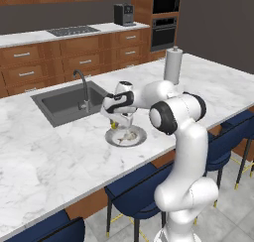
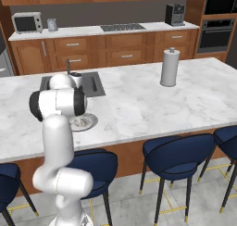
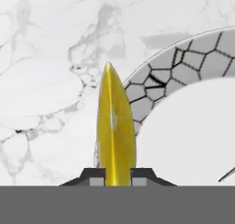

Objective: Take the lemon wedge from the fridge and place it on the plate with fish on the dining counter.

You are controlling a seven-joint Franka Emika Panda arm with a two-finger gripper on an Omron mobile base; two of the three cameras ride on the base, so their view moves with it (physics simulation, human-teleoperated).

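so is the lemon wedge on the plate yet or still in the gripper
In the gripper: the lemon wedge stands clamped between both fingertips, above the rim of the plate with fish.

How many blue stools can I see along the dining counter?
4 in the right base view: one at the far left, one behind the arm, one in the middle, one at the right edge. More may stand outside the picture.
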